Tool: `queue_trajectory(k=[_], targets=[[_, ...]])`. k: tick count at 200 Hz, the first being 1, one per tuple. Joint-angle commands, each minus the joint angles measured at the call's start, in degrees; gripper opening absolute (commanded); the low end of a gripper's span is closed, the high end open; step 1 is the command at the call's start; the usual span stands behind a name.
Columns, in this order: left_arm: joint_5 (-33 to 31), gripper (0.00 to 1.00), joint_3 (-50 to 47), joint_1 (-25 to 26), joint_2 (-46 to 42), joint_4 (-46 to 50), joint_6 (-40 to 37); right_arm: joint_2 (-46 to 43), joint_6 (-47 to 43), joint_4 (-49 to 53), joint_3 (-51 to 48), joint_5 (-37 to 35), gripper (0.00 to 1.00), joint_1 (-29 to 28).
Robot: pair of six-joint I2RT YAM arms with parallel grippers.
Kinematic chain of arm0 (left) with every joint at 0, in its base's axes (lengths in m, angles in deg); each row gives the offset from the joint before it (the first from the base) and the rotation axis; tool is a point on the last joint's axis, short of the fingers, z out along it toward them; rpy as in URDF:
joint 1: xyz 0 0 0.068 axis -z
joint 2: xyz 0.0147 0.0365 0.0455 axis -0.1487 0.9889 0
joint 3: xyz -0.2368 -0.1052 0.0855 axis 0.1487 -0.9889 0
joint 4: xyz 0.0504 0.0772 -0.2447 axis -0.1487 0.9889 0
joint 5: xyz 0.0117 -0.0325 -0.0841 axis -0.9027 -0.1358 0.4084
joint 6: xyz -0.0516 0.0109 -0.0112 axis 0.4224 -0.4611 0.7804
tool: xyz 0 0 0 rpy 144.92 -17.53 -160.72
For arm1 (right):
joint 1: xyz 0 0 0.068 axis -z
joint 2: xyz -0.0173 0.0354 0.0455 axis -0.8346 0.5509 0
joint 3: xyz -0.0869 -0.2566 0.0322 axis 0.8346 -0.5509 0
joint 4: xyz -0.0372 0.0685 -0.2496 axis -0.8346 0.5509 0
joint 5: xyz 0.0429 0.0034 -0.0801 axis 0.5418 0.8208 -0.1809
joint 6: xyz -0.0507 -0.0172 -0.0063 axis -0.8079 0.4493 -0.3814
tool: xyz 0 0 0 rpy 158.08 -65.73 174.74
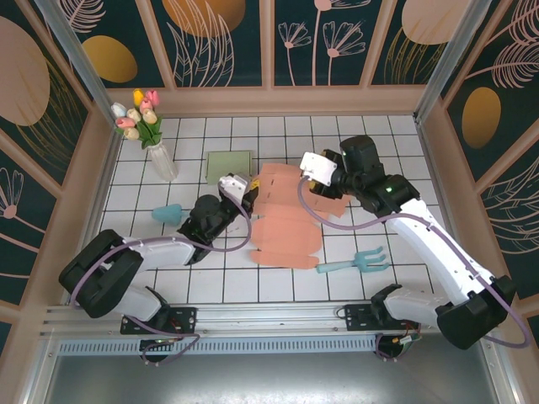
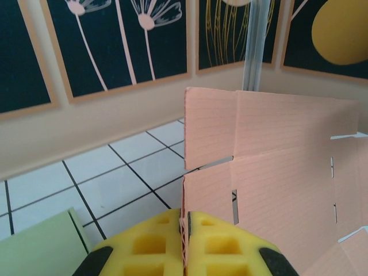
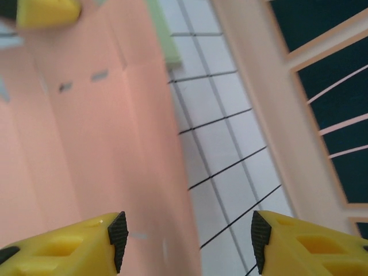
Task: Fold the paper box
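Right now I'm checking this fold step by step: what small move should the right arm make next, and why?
Probably ease the right gripper forward onto the paper box at its free edge, then close. The left gripper is shut on one edge of the box, holding a panel upright, while the right jaws stand open, holding nothing, with the free edge ahead of them.

Bright, even overhead light, little glare, faint shadows beside the paper box (image 1: 282, 227). Right wrist view smears the box with blur; left wrist view looks sharp
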Motion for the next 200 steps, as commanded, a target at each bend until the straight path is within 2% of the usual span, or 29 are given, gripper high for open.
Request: queue_trajectory(k=[1, 38, 163, 183, 200], targets=[[0.72, 0.00, -2.39, 0.00, -3.01, -5.46, -2.60, 0.83, -6.65, 10.06, 2.57, 2.12, 0.59, 2.61], [1.96, 0.00, -3.29, 0.03, -4.99, -5.65, -3.24, 2.71, -10.44, 13.46, 4.42, 2.63, 0.57, 3.38], [2.85, 0.00, -4.59, -0.03, -5.43, -7.34, -4.60, 14.21, -11.69, 15.18, 13.08, 4.55, 0.49, 3.42], [2.72, 0.00, -4.66, 0.05, -5.40, -7.36, -4.61, 15.58, -11.68, 16.02, 14.36, 5.23, 0.45, 3.22], [2.42, 0.00, -4.70, 0.03, -5.32, -7.49, -4.67, 16.36, -11.88, 17.01, 15.23, 5.03, 0.37, 3.07]])
